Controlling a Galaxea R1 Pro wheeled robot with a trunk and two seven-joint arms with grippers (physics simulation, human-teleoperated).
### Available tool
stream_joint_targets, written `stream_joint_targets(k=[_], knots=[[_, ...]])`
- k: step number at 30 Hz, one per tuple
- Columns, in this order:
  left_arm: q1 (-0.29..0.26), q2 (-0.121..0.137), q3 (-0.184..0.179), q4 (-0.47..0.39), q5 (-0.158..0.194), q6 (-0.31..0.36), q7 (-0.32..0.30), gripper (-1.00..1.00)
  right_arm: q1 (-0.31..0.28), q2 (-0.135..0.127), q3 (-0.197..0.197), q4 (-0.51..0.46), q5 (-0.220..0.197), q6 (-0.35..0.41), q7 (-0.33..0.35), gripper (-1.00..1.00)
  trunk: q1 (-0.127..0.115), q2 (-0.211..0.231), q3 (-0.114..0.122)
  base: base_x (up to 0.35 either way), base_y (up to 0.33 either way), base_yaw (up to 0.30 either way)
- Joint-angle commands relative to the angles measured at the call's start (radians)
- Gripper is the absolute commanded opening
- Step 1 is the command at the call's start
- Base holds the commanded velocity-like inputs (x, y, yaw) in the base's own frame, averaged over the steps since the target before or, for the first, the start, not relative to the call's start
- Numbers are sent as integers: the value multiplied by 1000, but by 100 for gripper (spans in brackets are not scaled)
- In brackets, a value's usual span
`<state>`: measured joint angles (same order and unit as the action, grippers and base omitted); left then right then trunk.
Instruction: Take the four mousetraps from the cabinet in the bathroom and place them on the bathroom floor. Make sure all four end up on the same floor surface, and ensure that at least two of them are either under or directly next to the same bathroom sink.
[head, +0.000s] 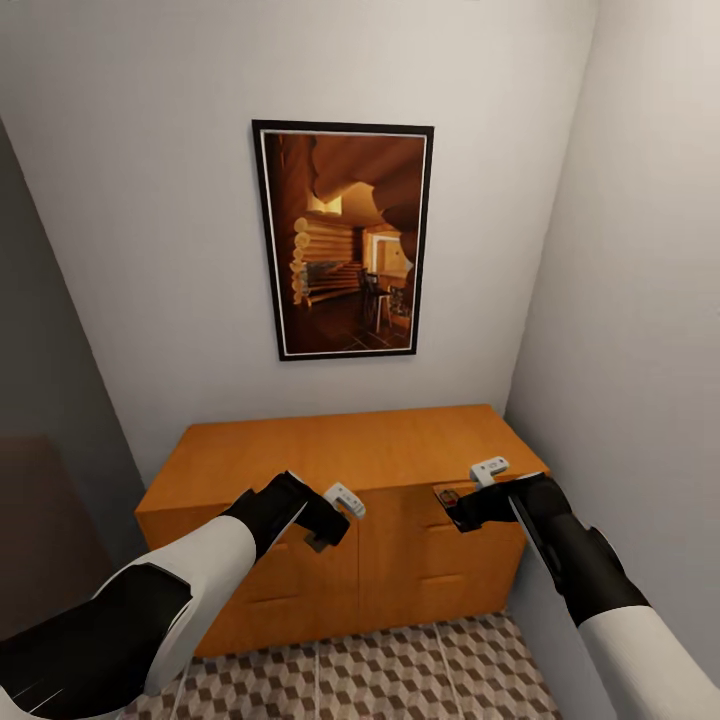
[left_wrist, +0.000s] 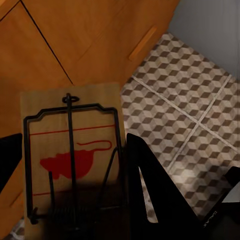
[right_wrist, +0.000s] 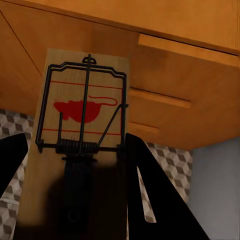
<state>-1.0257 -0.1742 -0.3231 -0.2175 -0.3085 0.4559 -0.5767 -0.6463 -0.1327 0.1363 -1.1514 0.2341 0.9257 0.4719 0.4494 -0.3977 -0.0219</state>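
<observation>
Orange-brown wood makes up the cabinet (head: 340, 455) against the white wall under a framed picture (head: 343, 240), and both arms hang in front of its doors above the cube-patterned bathroom floor (head: 400, 670). In front of the cabinet's left door the left pincer (head: 325, 530) is clamped on a mousetrap (left_wrist: 70, 155), a tan board with black wire and a red mouse mark, seen over the cabinet front and the floor tiles. In front of the cabinet's right drawers, just below the top edge, the right pincer (head: 455, 510) grips a second mousetrap (right_wrist: 85, 115), which is held clear of the drawer handles (right_wrist: 160, 97).
</observation>
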Motion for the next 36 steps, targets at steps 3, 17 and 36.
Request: stream_joint_targets(k=[3, 17, 36], knots=[[0, 0, 4, -2, -14, 1, -7, -100, -1, -1, 2, -1, 10, 2, 9, -100, 1, -2, -2, -11, -6, 0], [4, 48, 108, 226, 199, -206, 51, -100, -1, 0, -2, 426, 5, -333, -19, -100, 1, -2, -2, -1, 0, 0], [442, 245, 123, 297, 796, -600, 422, -100, 4, 33, -73, 1117, -96, -960, -351, -100, 1, -2, -2, 0, 0, 0]])
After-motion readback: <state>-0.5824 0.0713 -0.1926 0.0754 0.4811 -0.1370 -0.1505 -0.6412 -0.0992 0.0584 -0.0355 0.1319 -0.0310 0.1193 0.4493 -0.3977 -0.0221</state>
